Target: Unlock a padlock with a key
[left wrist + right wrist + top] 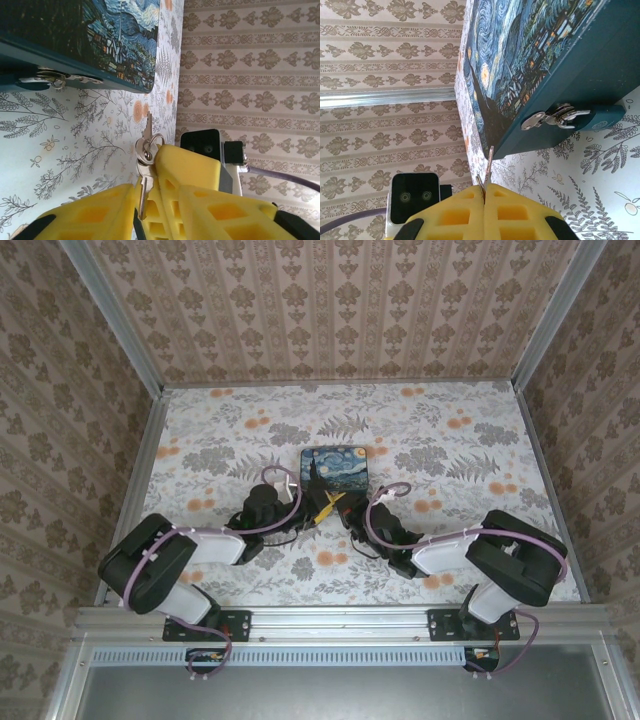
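Note:
The padlock (602, 121) is a small dark teal body hanging from the silver hasp (545, 119) on the front of the Starry Night box (335, 468). It lies low against the table in the left wrist view too, as the padlock (27, 84). My right gripper (484, 187) is shut on a key (490, 159) whose blade sticks up, short of the box's corner and apart from the lock. My left gripper (152, 200) stands open around the key ring (152, 145), with a second key (142, 192) hanging in its gap. Both grippers meet just in front of the box, left gripper (315, 512) against right gripper (337, 506).
The flower-patterned table (450, 450) stretches to either side of the box and behind it. Patterned walls (330, 300) close in the back and sides, with metal rails along the table's edges. The other arm's black camera block (412, 197) sits close beside my right fingers.

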Robot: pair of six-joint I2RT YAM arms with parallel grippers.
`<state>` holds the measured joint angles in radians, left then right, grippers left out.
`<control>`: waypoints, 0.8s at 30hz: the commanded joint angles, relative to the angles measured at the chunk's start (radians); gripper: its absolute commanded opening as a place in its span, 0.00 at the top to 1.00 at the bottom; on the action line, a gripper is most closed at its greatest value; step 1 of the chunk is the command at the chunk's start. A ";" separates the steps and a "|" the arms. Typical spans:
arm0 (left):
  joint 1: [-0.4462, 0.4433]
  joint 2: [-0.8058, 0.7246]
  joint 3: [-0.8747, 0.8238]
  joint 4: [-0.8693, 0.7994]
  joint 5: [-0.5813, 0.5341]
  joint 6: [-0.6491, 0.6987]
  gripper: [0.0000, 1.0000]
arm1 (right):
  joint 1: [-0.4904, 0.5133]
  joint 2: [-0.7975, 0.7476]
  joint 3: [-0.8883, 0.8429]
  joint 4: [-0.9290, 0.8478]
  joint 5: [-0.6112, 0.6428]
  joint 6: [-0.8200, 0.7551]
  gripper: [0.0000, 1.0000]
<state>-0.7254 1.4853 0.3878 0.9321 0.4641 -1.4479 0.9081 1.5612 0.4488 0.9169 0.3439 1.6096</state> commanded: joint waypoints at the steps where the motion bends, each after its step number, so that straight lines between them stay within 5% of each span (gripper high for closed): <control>1: -0.004 0.016 -0.006 0.081 -0.007 -0.023 0.66 | 0.010 0.007 0.009 0.052 0.017 0.032 1.00; 13: -0.004 0.033 -0.013 0.106 -0.020 -0.035 0.83 | 0.011 0.002 -0.007 0.049 0.034 0.040 1.00; 24: -0.004 0.032 -0.025 0.100 -0.045 -0.036 0.70 | 0.010 0.000 -0.019 0.051 0.040 0.048 1.00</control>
<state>-0.7261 1.5085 0.3744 0.9962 0.4339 -1.4826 0.9108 1.5627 0.4461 0.9394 0.3630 1.6310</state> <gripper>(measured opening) 0.295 0.068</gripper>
